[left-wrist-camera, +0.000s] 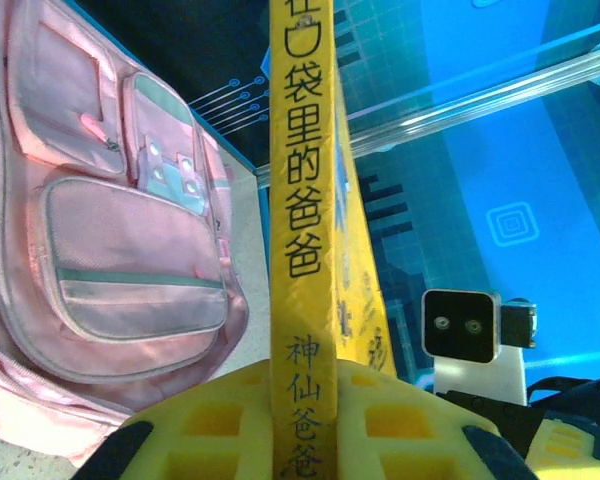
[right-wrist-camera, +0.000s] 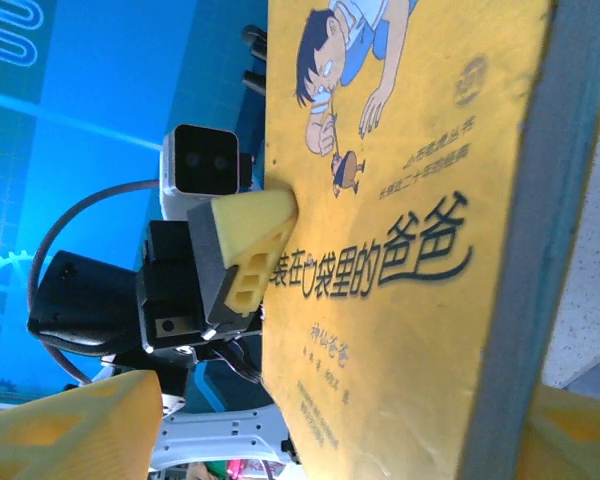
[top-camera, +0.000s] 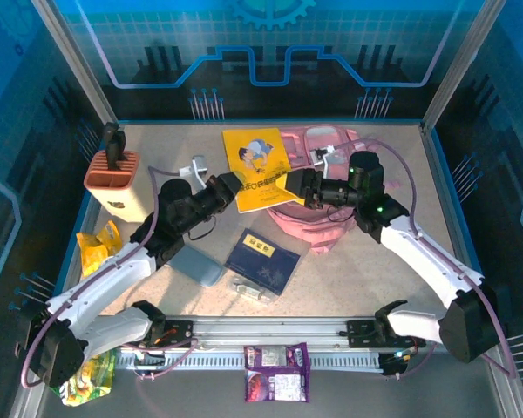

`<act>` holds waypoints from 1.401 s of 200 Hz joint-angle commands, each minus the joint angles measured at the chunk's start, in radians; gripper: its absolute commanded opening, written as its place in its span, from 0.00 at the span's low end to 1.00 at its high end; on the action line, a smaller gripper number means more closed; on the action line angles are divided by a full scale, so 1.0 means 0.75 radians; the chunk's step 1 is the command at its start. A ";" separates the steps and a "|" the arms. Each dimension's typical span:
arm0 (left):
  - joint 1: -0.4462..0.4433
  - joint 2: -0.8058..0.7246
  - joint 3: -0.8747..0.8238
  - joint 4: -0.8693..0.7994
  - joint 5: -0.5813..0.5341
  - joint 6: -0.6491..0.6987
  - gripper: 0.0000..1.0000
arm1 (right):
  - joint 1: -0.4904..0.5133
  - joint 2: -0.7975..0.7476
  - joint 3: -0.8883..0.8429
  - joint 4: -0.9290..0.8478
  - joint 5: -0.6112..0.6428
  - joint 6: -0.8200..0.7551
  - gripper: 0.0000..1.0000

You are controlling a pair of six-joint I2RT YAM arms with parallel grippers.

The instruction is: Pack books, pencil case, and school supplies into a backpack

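Observation:
My left gripper [top-camera: 231,188] [left-wrist-camera: 305,405] is shut on the spine end of a yellow cartoon book [top-camera: 258,167] [left-wrist-camera: 302,180] [right-wrist-camera: 410,250], which it holds up over the table beside the pink backpack [top-camera: 324,219] [left-wrist-camera: 100,230]. On the book's right edge my right gripper [top-camera: 291,185] [right-wrist-camera: 320,435] is open, one finger on either side of the book and well apart. A navy book [top-camera: 263,259], the grey-blue pencil case [top-camera: 197,265] and a small clear, silvery school supply [top-camera: 251,289] lie on the table in front.
A beige, orange-topped block [top-camera: 113,183] stands at the back left. A yellow snack bag [top-camera: 98,248] lies at the left edge. Purple snack packets [top-camera: 276,373] sit below the near rail. Glass walls close in the table.

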 commanded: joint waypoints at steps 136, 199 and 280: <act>-0.213 0.073 0.057 0.028 -0.151 0.196 0.17 | -0.136 -0.158 0.010 -0.405 0.050 -0.294 0.15; -0.214 0.102 0.224 -0.407 -0.265 0.580 0.57 | -0.358 -0.347 0.032 -0.827 0.108 -0.525 0.14; -0.255 0.640 0.597 -0.537 0.075 1.382 0.61 | -0.766 -0.522 0.004 -1.213 0.086 -0.723 0.15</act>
